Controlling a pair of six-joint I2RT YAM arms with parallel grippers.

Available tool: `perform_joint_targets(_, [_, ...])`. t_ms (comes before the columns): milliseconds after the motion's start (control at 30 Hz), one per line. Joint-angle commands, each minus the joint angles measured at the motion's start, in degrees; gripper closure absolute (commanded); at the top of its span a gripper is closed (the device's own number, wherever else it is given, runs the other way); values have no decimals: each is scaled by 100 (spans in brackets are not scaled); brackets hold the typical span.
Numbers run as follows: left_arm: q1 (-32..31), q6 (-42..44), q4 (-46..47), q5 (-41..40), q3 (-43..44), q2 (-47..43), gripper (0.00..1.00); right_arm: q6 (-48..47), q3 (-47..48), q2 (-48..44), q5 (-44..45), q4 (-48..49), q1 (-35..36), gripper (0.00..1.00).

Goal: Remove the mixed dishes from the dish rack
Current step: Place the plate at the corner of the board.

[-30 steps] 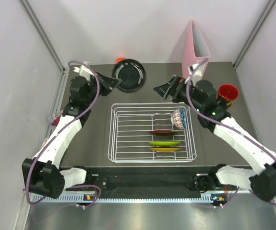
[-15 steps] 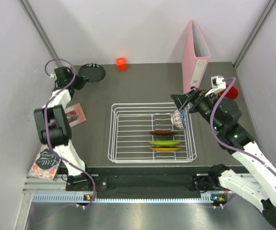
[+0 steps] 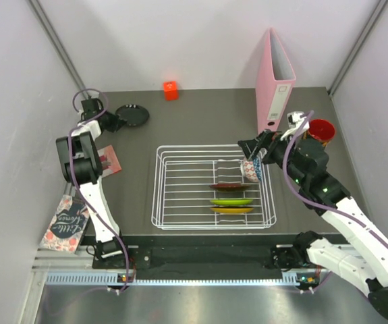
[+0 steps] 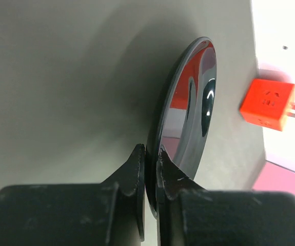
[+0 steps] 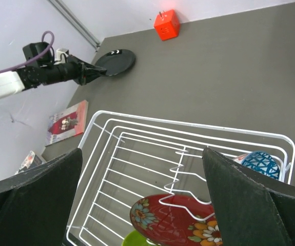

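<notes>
1. Near the far-left corner of the counter point(image 3: 194, 128), the left fingers point(image 4: 131, 174) are clamped on the rim of the black plate point(image 4: 188, 107).
2. Above the right end of the dish rack point(image 3: 156, 189), the right fingers point(image 5: 34, 195) are spread wide apart, close to the blue-white bowl point(image 3: 252, 167).
3. Inside the rack stand the dark red plate point(image 3: 233, 186), lime green plate point(image 3: 231, 201) and gold plate point(image 3: 231, 210); the red cup point(image 3: 320, 129) sits on the counter.

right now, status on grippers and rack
Left gripper shut on black plate. Right gripper open over dish rack. Bowl, three plates inside. No obstruction seen.
</notes>
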Motion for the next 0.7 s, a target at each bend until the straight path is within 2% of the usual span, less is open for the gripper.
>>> perform_joint_targets(0, [7,435,-504,-230,570,137,100,-63,31,177,-6,236,55,0])
perform_joint_targets(67, [15,489,-967,-353,869,312,99,-54,31,221,-33,245,55,0])
perform_joint_targets(200, [15,436,-1234,-327,1064,445,79,-62,40,274,-34,210,46,0])
perform_joint_targets(233, [15,427,-1252,-327,1055,445,70,-62,31,265,-33,201,46,0])
perform_joint_targets(333, [15,436,-1453,-327,1037,410,54,-80,22,265,-7,201,46,0])
perform_joint_targets(433, [24,480,-1743,-485,958,313,44,-71,5,283,-7,228,46,0])
perform_joint_targets(667, [94,471,-2271,-573,713,-265,31,-10,-48,327,-86,368,46,0])
